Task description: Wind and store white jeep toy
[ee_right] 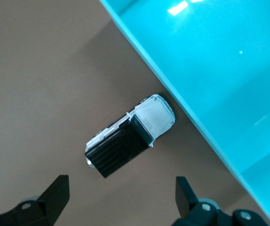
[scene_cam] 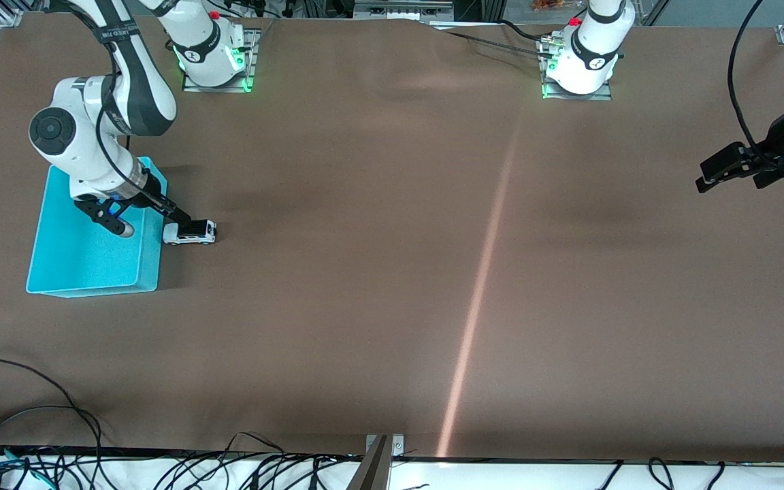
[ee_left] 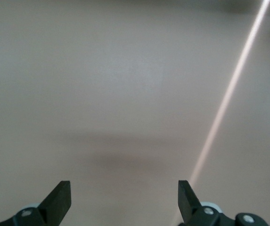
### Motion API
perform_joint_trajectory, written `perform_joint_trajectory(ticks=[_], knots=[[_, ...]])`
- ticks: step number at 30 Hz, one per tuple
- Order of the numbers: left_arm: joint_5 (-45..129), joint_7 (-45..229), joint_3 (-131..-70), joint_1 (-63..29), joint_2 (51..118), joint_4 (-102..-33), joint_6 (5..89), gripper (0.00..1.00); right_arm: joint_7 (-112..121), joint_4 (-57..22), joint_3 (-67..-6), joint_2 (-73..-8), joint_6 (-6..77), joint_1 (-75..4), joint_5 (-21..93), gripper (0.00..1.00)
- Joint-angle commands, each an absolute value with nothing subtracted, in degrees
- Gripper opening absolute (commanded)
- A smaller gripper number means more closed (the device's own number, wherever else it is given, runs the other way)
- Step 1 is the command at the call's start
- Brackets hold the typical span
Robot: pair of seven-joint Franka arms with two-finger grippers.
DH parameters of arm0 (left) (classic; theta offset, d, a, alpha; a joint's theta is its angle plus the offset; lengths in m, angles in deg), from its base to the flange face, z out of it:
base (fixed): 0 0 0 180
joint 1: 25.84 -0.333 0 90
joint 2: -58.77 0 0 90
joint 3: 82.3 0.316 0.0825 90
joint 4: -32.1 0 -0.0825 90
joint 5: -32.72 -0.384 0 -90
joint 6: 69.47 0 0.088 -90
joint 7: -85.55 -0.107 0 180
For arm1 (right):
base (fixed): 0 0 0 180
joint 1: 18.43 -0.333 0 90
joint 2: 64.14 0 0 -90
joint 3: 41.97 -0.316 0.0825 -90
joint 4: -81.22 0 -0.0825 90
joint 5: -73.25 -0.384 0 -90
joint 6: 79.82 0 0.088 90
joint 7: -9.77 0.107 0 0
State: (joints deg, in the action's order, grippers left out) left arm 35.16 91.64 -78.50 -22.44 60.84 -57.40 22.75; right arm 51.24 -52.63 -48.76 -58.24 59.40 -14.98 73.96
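One white jeep toy (scene_cam: 190,233) is all I count on the table (scene_cam: 392,272), and it sits on its wheels just beside the one cyan bin (scene_cam: 86,265), at the right arm's end. In the right wrist view the toy's (ee_right: 130,143) white hood comes right up to the bin's outer wall (ee_right: 191,117); I cannot tell whether they touch. Its black roof points away from the bin.

My right gripper (scene_cam: 143,218) hangs low over the bin's edge and the jeep, fingers (ee_right: 54,195) spread wide with nothing between them. Room there is tight on the bin side, open on the side toward the middle of the table.

My left gripper (scene_cam: 729,170) waits in the air over the left arm's end of the table, near the table edge, fingers (ee_left: 59,200) equally wide and empty. Under it I see only bare brown surface and a pale streak of light (scene_cam: 480,286).
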Motion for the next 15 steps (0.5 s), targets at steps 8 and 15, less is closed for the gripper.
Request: perform_joint_trajectory(ticks=[8, 15], knots=[[34.65, 90.73, -77.82, -22.06, 62.19, -55.70, 22.72, 1.00, 73.39, -53.07, -49.00, -54.65, 69.42, -16.49, 73.25, 1.00], [34.47, 90.82, -77.82, -22.24, 62.19, -55.70, 22.64, 1.00, 80.95, -53.60, -48.91, -53.33, 69.68, -16.49, 73.16, 1.00]])
